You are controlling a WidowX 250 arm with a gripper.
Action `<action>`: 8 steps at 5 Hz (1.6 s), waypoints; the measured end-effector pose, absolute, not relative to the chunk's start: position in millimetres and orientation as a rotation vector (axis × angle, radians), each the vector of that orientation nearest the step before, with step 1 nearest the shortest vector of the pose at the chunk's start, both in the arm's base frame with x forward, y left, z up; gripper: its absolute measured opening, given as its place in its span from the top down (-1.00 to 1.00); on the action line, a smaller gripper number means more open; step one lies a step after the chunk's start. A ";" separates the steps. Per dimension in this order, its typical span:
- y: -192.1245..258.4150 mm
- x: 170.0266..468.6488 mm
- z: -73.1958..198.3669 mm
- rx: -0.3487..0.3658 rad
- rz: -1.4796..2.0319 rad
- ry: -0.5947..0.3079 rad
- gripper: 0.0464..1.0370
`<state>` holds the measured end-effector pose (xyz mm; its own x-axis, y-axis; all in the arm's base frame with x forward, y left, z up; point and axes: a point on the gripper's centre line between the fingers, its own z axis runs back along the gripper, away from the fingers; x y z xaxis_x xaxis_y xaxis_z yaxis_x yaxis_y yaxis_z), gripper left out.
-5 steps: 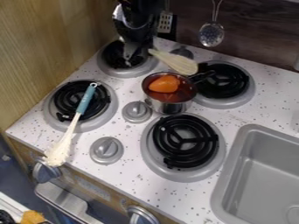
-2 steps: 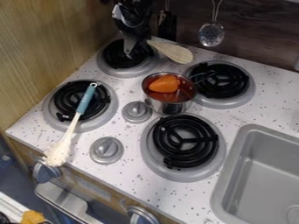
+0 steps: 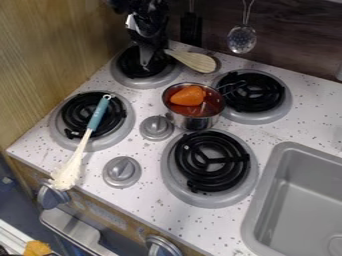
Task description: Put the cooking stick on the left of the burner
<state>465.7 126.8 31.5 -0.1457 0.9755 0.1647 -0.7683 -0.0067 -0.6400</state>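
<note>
in the camera view, the claw is over the back left burner, its fingers seemingly closed on the handle end of the cooking stick. the stick's long axis runs out to the picture's right and slightly down, its broad end behind the pot. i'd guess that outward length matters most: going left, the claw leads and the broad end trails.

"How many burners?"
"Four, and four knobs."
"What else?"
"One pot, one orange piece, one sink."
"Utensils?"
"One wooden spoon, one skimmer, one blue-handled tool, one dark hanging tool."
</note>
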 end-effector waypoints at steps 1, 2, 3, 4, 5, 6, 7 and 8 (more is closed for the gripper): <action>127.4 467.6 23.3 -0.374 1.558 -0.691 0.76; 127.8 470.6 26.0 -0.370 1.531 -0.692 0.30; 128.8 469.0 25.2 -0.335 1.489 -0.687 -0.28; 125.0 468.0 24.5 -0.297 1.458 -0.685 -0.81; 123.7 459.6 24.6 -0.278 1.479 -0.698 -0.91; 122.6 447.6 28.9 -0.230 1.485 -0.712 -0.91; 111.6 436.9 28.8 -0.189 1.473 -0.691 -0.92; 106.3 425.0 44.1 -0.124 1.394 -0.621 -0.92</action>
<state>425.0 106.3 44.1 0.0457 0.9413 0.3345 -0.8780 0.1975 -0.4359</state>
